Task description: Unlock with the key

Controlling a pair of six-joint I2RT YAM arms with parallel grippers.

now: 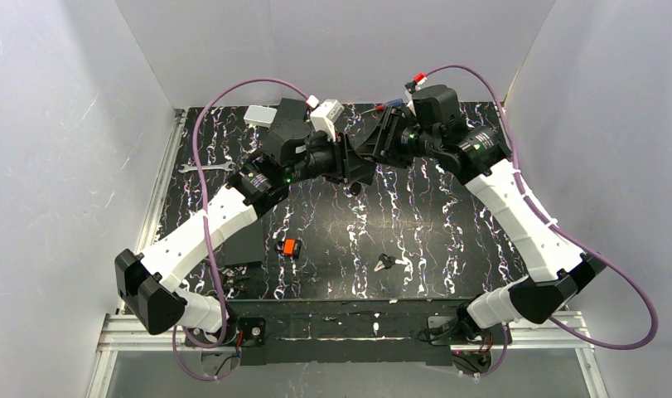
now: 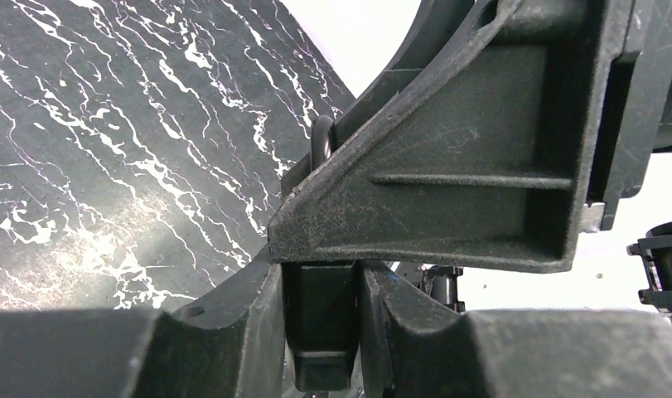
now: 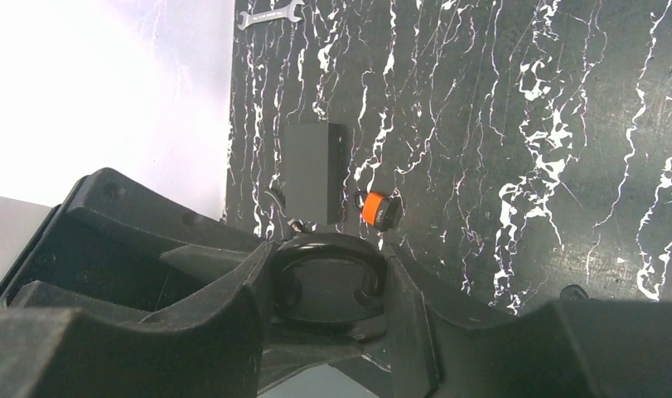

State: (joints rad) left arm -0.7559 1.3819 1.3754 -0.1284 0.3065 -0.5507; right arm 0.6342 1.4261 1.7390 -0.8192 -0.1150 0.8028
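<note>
Key [image 1: 386, 264] lies well apart from left fingers [image 2: 224, 340] and right fingers [image 3: 233, 323], both clamping a black object [image 2: 320, 327].

A black mat [image 1: 448, 224] veined with white covers the table. Taken from its middle, a silver wrench [image 1: 206, 167] lies flat near the edge between 9 and 10 o'clock. A small orange block [image 1: 290, 247] sits toward 7 o'clock, with a black box [image 1: 243, 240] just beside it at 8 o'clock. A pale grey box [image 1: 258, 115] stands at the rim toward 11 o'clock. White walls [image 1: 67, 124] enclose three sides.
</note>
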